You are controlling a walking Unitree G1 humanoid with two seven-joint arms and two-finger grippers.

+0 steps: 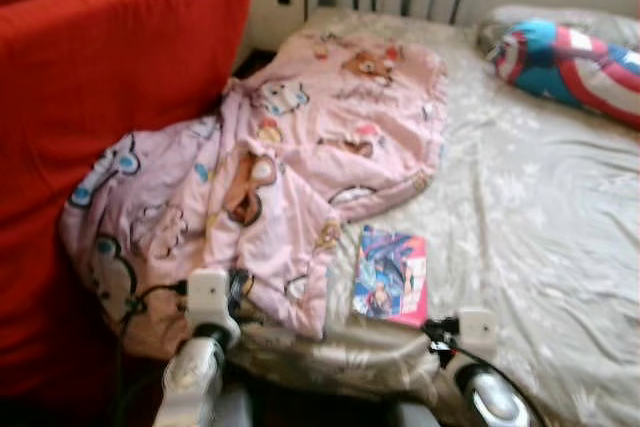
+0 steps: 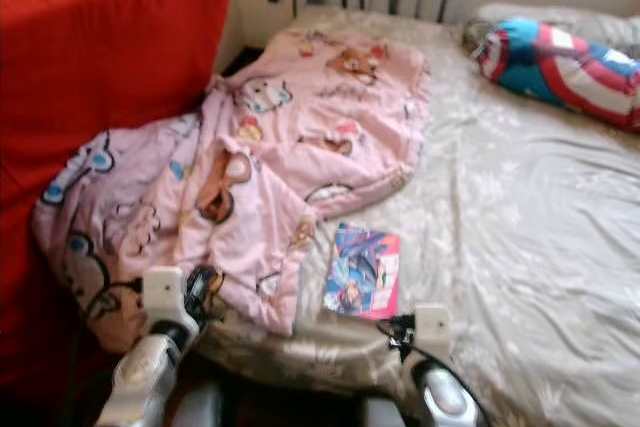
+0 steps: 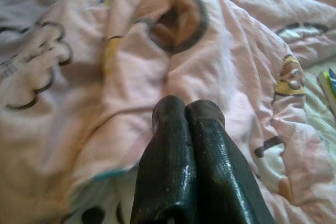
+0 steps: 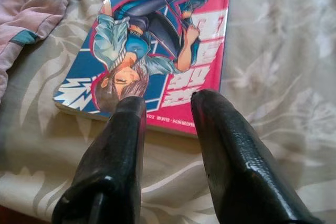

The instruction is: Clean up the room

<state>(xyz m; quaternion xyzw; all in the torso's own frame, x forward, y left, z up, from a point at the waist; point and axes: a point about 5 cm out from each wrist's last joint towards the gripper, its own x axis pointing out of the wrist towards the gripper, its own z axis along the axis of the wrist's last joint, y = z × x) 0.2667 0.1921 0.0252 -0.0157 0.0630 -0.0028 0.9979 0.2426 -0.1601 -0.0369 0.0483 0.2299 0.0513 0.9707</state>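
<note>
While left claw (image 3: 186, 109) closes, right claw (image 4: 169, 103) gapes, book (image 4: 157, 45)

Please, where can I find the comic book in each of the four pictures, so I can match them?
Left eye view: comic book on the bed sheet, just right of the pink blanket.
Right eye view: same spot, lower centre.
Left wrist view: a sliver at the right edge.
Right wrist view: just beyond the open right hand.
Shared landmark: the pink blanket's edge.
</note>
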